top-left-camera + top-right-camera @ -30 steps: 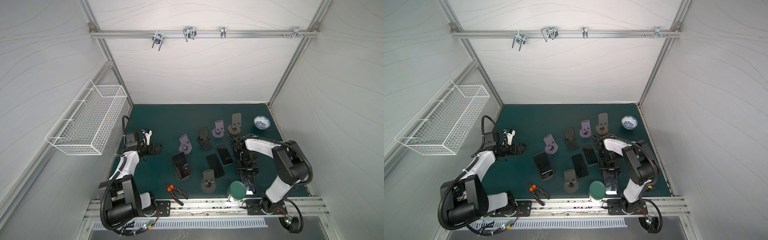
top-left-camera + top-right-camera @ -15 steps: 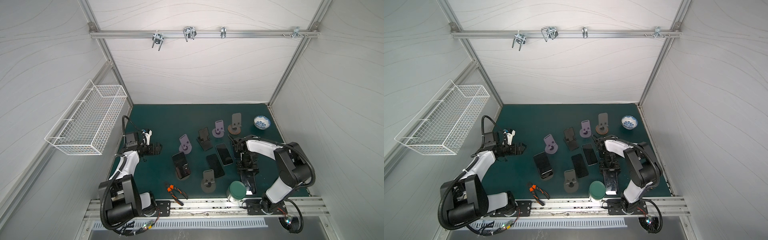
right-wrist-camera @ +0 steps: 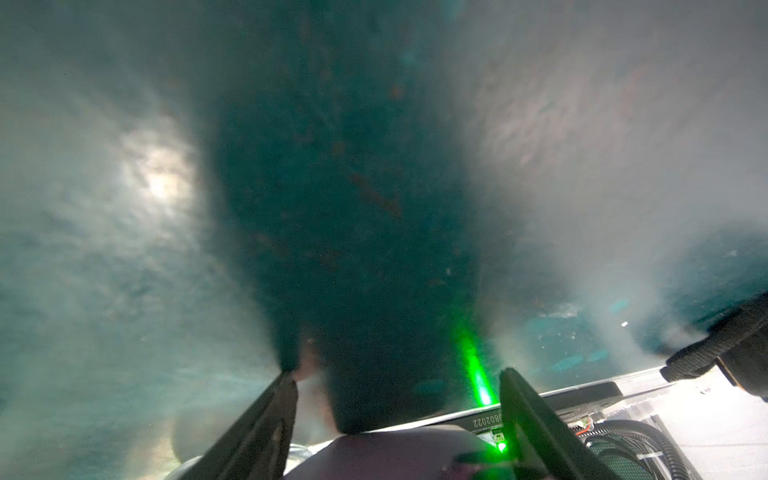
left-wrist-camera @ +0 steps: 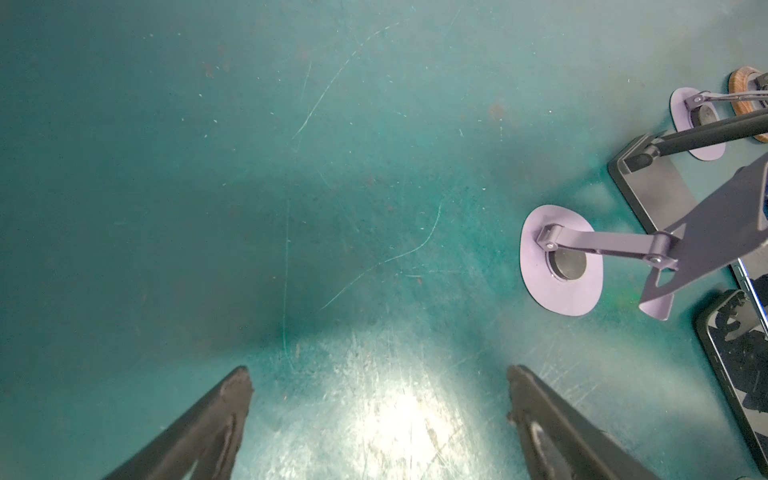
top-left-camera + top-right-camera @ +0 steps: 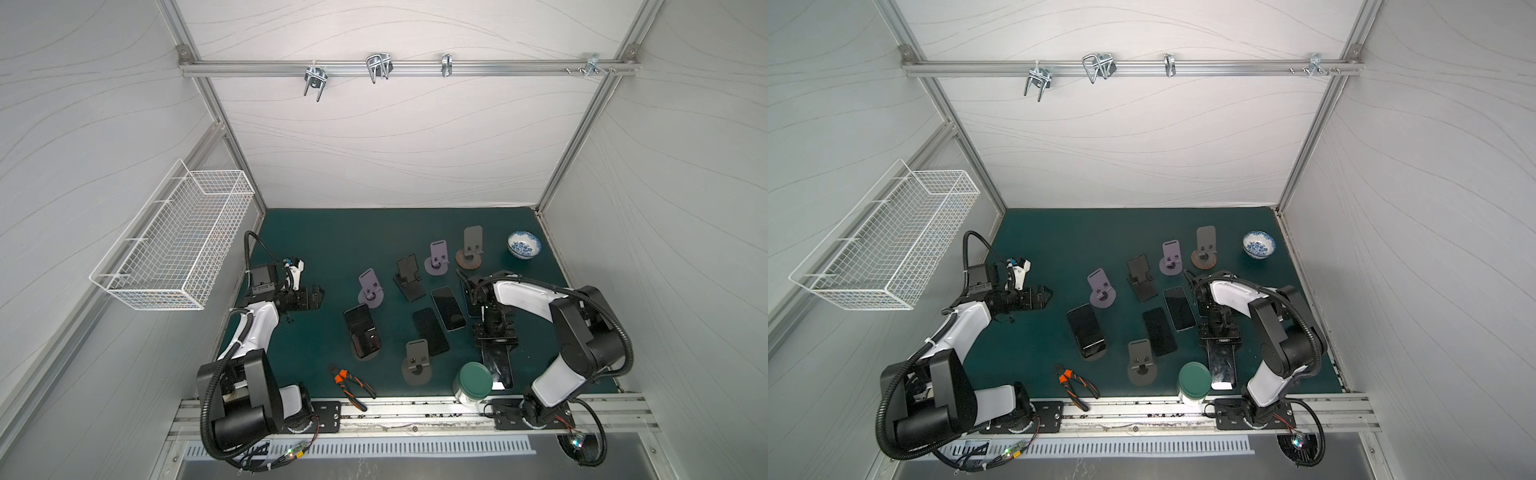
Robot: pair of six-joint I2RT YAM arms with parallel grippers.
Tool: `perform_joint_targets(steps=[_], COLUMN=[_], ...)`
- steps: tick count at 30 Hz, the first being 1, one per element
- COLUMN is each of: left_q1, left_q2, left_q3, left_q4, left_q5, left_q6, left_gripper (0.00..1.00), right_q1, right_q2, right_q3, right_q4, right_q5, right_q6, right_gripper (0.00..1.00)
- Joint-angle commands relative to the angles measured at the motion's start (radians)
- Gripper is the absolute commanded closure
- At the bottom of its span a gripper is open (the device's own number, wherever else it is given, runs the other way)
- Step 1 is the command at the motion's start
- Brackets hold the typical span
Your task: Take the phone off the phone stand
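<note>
R elbow shifted slightly outward since sec ago. R gripper (image 5: 497,343) clamped on phone (image 5: 498,365), apart from empty grey stand (image 5: 417,361); we judge removal done, set-down left. L gripper (image 5: 318,296) open.

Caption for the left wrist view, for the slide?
Left gripper open above the green mat, an empty purple phone stand nearby.

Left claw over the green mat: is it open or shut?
Open. In the left wrist view the left claw shows its two fingers wide apart, with only green mat between them.
</note>
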Motion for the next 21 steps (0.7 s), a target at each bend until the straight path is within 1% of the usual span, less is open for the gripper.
perform_joint_targets(steps=[1, 6, 21], left_q1=[0.0, 0.0, -0.001], left_q2=[-0.009, -0.009, -0.015], left_q3=[0.033, 0.033, 0.029], left_q4=[0.004, 0.003, 0.005], left_q5=[0.022, 0.023, 0.027], left_q6=[0.019, 0.019, 0.021], left_gripper=[0.03, 0.03, 0.03], right_q1=[0.01, 0.01, 0.02], right_q2=[-0.012, -0.033, -0.029], right_q3=[-0.016, -0.022, -0.02], right_q4=[0.094, 0.099, 0.097], right_q5=[0.007, 0.004, 0.013], right_q6=[0.004, 0.003, 0.007], right_gripper=[0.27, 0.25, 0.21])
